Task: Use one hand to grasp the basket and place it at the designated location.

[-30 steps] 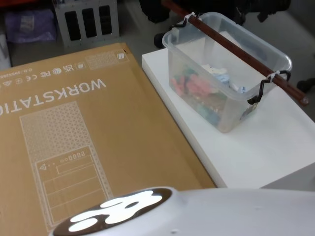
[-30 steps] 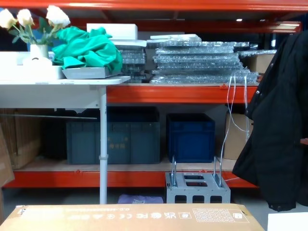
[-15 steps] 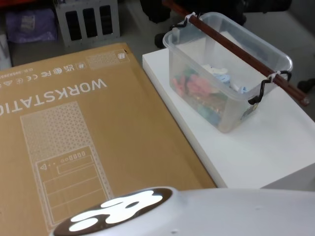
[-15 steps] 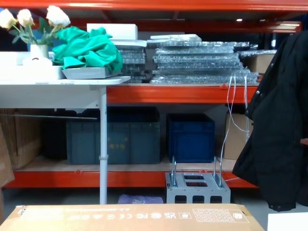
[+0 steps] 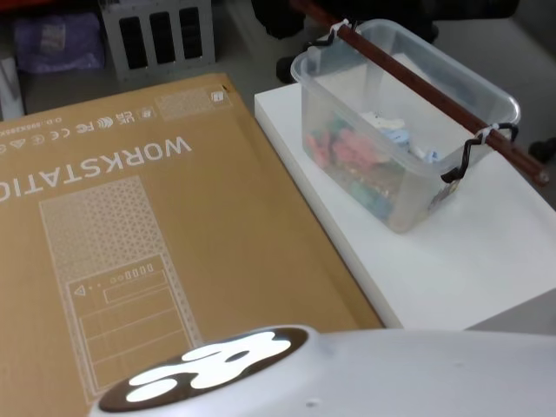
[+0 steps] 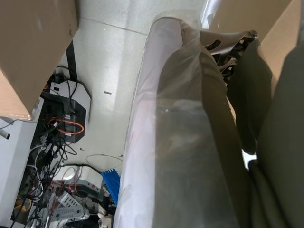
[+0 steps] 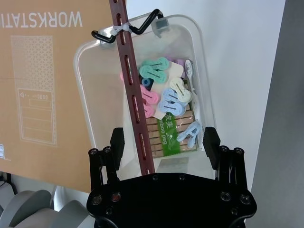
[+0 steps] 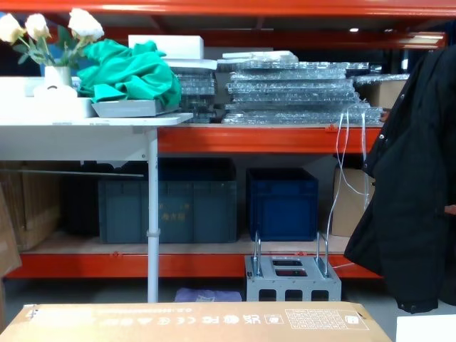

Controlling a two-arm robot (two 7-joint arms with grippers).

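Right hand (image 7: 164, 140) sits above the basket (image 7: 90, 85), looking down into it, fingers (image 7: 117, 141) spread apart, one on each side of the bar handle (image 7: 134, 99), not touching it. The handle passes between the fingers, nearer to one of them. Can't tell how far above the rim the hand is.

Basket (image 5: 404, 113) stands upright on the white surface (image 5: 452, 261), toward its far side, just right of the big brown cardboard box (image 5: 130, 226) printed "WORKSTATION". Long axis runs diagonally in head view, from far-left to near-right. The reddish-brown handle (image 5: 426, 91) lies along that same axis over the open top, overhanging the rim at both ends; near-right end is fixed with a white tie and a black wire clip (image 5: 465, 156), far end likewise. Inside: a heap of coloured clothes pegs (image 7: 164, 97) and a pack of wooden ones.

Left hand: the left wrist view shows blurred close surfaces, fingers not discernible, can't tell its state.
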